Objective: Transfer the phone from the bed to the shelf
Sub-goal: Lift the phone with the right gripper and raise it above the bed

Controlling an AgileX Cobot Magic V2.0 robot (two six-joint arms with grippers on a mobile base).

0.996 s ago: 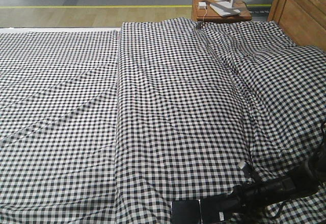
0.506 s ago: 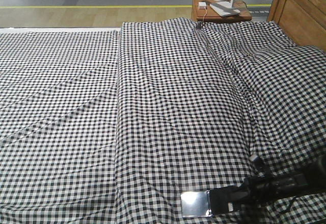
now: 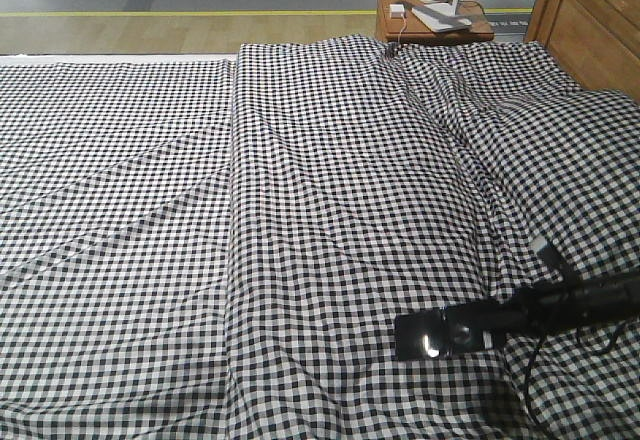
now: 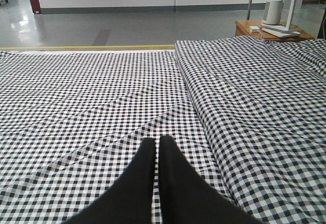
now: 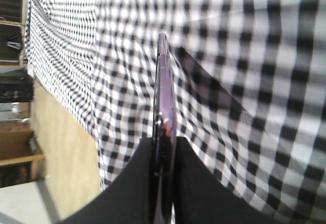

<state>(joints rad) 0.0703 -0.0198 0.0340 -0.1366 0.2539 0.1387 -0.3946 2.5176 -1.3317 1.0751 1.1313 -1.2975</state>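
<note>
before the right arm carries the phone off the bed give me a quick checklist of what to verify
1. Grip: right gripper clamps the phone by its edge. Ok.
2. Hold depth: only one end sits between the fingers and most of the phone sticks out. Cannot tell if secure.
3. Clearance: phone looks raised off the bed, casting a shadow on the cover. Ok.
4. Left gripper: shut, empty, over another part of the bed. Ok.
5. Shelf located: it shows beyond the far end of the bed, towards the right. Ok.

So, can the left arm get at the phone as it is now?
Probably not. The right gripper is shut on the phone, and the left gripper, jaws closed, faces only the gingham bed cover; no phone shows in its wrist view.
</note>
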